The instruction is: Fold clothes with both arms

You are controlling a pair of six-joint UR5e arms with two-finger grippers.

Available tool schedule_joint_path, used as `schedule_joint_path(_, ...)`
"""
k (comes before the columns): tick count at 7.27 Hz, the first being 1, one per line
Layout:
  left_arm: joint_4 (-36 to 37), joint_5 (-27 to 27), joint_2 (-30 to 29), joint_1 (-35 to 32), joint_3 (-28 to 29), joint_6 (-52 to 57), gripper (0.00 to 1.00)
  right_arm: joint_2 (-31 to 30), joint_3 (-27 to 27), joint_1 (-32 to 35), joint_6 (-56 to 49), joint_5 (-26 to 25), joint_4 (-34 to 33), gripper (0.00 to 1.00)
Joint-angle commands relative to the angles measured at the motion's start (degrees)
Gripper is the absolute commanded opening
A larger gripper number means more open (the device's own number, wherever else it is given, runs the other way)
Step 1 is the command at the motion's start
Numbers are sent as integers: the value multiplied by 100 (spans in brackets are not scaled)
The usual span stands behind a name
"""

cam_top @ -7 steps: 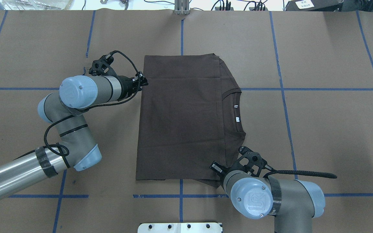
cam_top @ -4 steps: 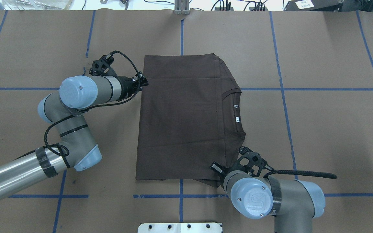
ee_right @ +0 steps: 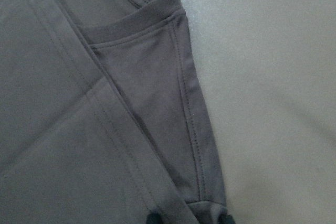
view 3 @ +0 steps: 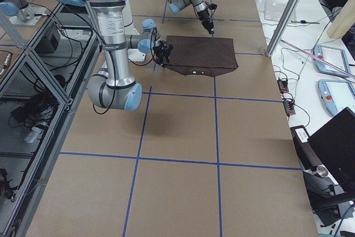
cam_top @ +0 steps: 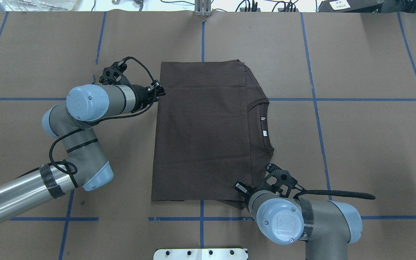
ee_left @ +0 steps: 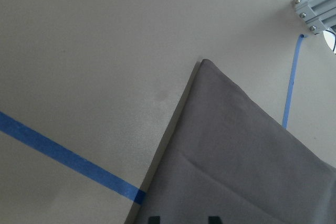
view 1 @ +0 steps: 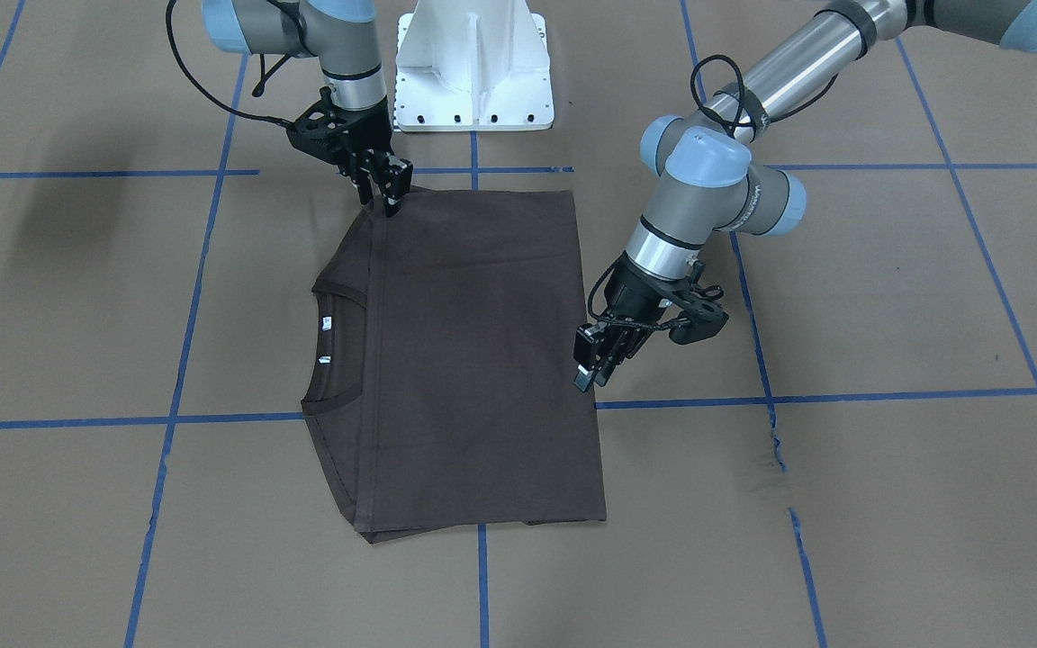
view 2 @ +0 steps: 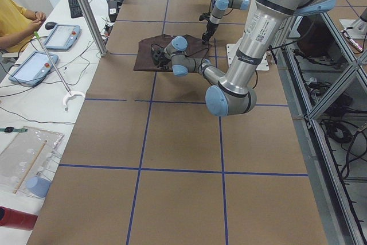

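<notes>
T-shirt (cam_top: 200, 130) is laid flat at frame centre on the table (cam_top: 356, 144), already reduced to a rectangle. Sleeves are tucked in and the collar (cam_top: 256, 103) is left exposed on the right edge. Judged about half done: a cross fold or two is still needed. Left gripper (cam_top: 160, 91) is set at the shirt's upper left edge. Right gripper (view 1: 390, 193) is set on the shoulder corner, upper left in the front view. In the wrist views both pairs of tips are seen apart, straddling cloth. Probably nothing is clamped, but the tips are mostly cropped.
</notes>
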Motion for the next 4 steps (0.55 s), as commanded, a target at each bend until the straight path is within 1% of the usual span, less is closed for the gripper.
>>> schedule_joint_path(1,0,0,0,3,0,2,42,-3,6,4,5,1,-6,0)
schedule_joint_path(2,0,0,0,3,0,2,42,6,23,4,5,1,-6,0)
schedule_joint_path(3,0,0,0,3,0,2,42,14,137,4,-4,1,-154,0)
schedule_joint_path(4,0,0,0,3,0,2,42,58,286,-5,-4,1,-495,0)
